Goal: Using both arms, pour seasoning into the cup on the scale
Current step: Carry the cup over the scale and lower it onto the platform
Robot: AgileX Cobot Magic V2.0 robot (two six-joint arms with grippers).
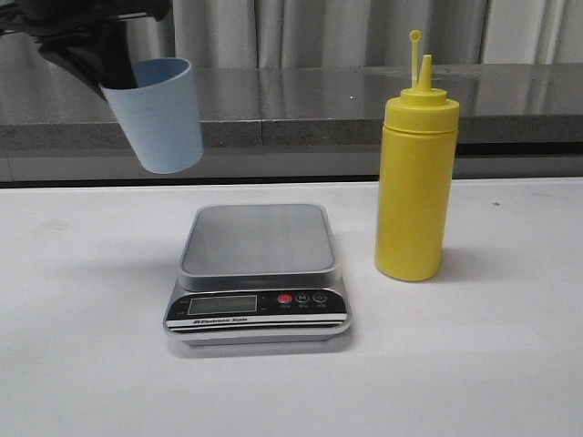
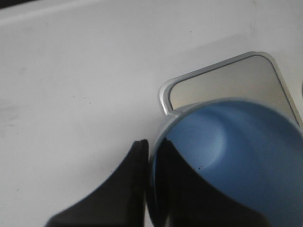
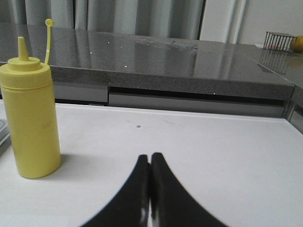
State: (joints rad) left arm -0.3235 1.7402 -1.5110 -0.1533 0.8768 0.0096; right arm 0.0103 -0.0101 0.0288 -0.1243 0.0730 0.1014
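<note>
Standing bare at the middle of the white surface (image 1: 82, 364), the scale (image 1: 258, 273) awaits the pale blue cup (image 1: 157, 114), which the left pincer (image 1: 105, 86) grips by the rim, tilted, high at the far left. To the right the yellow squeeze bottle (image 1: 416, 182) stands upright, cap off its nozzle, untouched, since the right pincer (image 3: 150, 189) rests empty with tips together on its right. Most of the left pincer is cropped, and the scale's LCD cannot be read.

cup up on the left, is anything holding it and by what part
The left gripper holds the cup by its rim, one finger outside the wall. The right gripper holds nothing.
</note>
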